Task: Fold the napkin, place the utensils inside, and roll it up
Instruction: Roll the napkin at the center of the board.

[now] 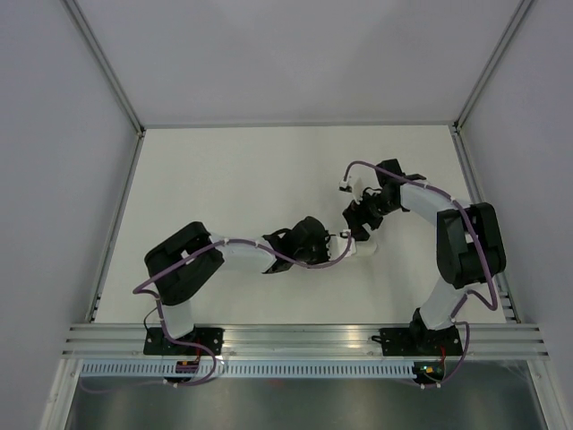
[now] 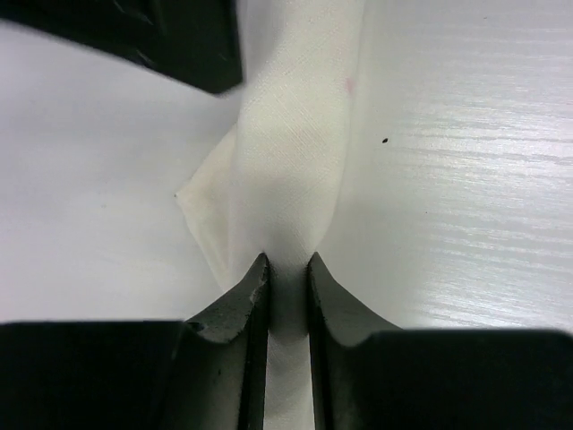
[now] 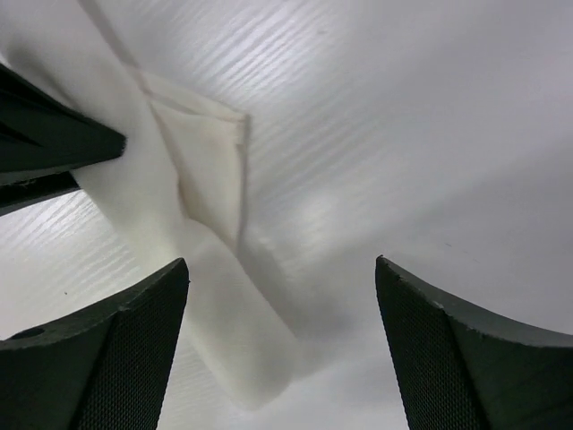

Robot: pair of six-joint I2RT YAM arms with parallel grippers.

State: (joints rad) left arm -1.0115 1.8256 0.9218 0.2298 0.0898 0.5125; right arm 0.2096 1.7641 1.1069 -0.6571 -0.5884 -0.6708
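Observation:
The napkin point(image 2: 295, 152) is rolled into a slim white cylinder lying on the white table, with a loose folded corner sticking out at one side. My left gripper point(image 2: 286, 269) is shut on one end of the roll. In the top view the roll point(image 1: 364, 245) shows as a small white piece between the two grippers. My right gripper point(image 3: 280, 262) is open just above the roll's other end point(image 3: 224, 313), touching nothing. The left gripper's dark fingers point(image 3: 54, 143) show at the left of the right wrist view. The utensils are hidden.
Grey enclosure walls stand on three sides of the white table point(image 1: 224, 170). An aluminium rail point(image 1: 304, 336) runs along the near edge by the arm bases. Both arms meet right of the table's middle.

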